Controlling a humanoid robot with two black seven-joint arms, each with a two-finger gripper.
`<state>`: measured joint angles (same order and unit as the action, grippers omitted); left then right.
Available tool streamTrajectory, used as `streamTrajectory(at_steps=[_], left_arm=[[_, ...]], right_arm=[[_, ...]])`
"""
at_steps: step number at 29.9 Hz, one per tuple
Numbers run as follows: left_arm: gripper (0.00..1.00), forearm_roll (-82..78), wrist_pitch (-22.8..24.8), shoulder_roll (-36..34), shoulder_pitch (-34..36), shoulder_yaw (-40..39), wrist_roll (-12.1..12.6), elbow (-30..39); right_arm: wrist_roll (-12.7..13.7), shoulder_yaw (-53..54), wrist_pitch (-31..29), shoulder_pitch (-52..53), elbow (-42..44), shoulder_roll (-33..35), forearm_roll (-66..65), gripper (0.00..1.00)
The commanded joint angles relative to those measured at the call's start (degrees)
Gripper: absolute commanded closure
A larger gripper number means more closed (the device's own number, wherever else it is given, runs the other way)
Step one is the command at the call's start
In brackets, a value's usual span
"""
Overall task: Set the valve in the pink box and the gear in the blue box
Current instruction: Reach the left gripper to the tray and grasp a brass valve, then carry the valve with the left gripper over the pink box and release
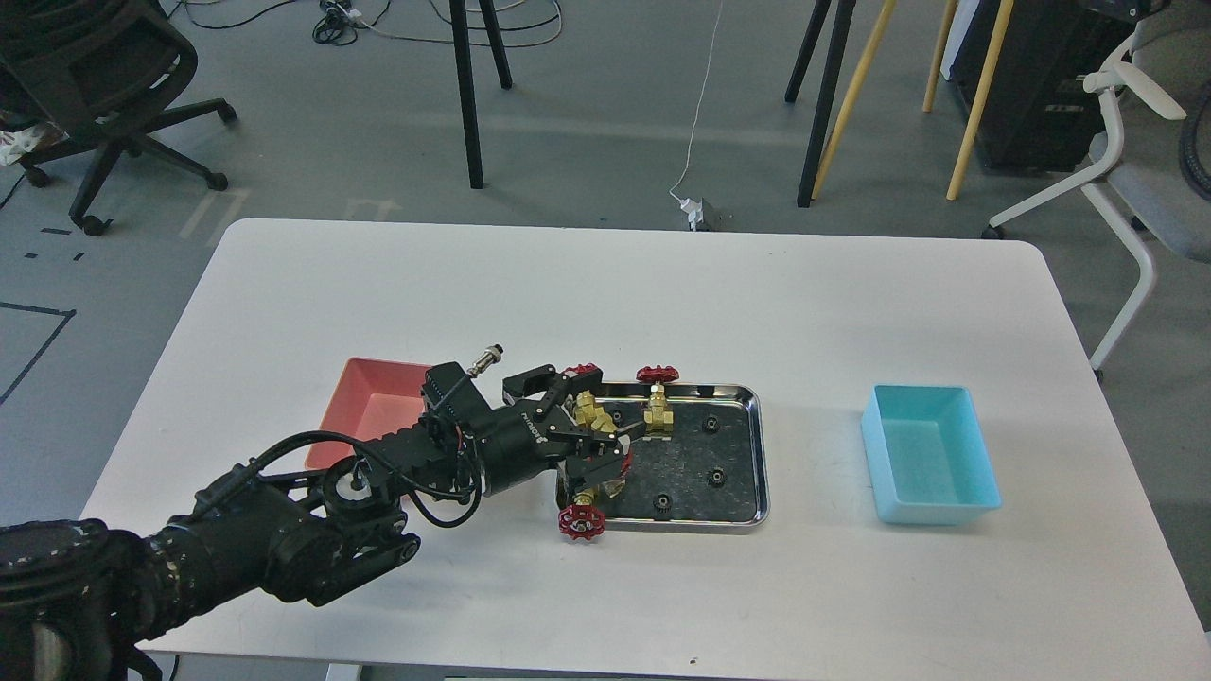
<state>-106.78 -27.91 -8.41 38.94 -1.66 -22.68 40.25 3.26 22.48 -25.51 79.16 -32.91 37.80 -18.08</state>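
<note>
My left gripper is open and low over the left end of the steel tray, its fingers straddling a brass valve whose red handwheel is mostly hidden. Other valves show at the tray's back and front left corner. Tiny black gears lie on the tray's right half. The pink box stands left of the tray, partly covered by my left arm. The blue box stands at the right, empty. My right gripper is out of view.
The white table carries the two boxes and the tray. Beyond its far edge are chair legs, stands and a cable on the floor. A white office chair stands at the far right.
</note>
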Motion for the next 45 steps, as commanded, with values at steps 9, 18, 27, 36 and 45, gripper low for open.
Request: streamTrajectory(at_steps=[9,18,27,36,45], left_arm=[[0.12,-0.09,-0.09,6.47,-1.06,0.34,0.00,-9.84],[0.33,-0.18,-0.09,6.38,-1.67,0.43,-0.09,-9.84],[0.82,-0.09,-0.09,6.12,-1.67,0.34,-0.09,-9.31],[0.89,2.36,-0.09,-0.72,-1.23,-0.89,-0.53,2.70],[0.89,14.59,-0.09,-18.21,0.96,-6.68,0.44,19.43]], right_arm=[[0.00,-0.07,0.02,-0.06,0.12,-0.27,-0.38,0.01],[-0.09,-0.15,-0.07,-0.14,0.12,-0.27,-0.38,0.01],[-0.18,-0.86,0.02,-0.14,0.21,-0.27,-0.38,0.01],[-0.62,-2.79,-1.30,-0.14,5.31,-2.64,-0.73,0.01],[-0.71,-2.79,-1.21,0.21,5.49,-3.43,-0.73,0.01]])
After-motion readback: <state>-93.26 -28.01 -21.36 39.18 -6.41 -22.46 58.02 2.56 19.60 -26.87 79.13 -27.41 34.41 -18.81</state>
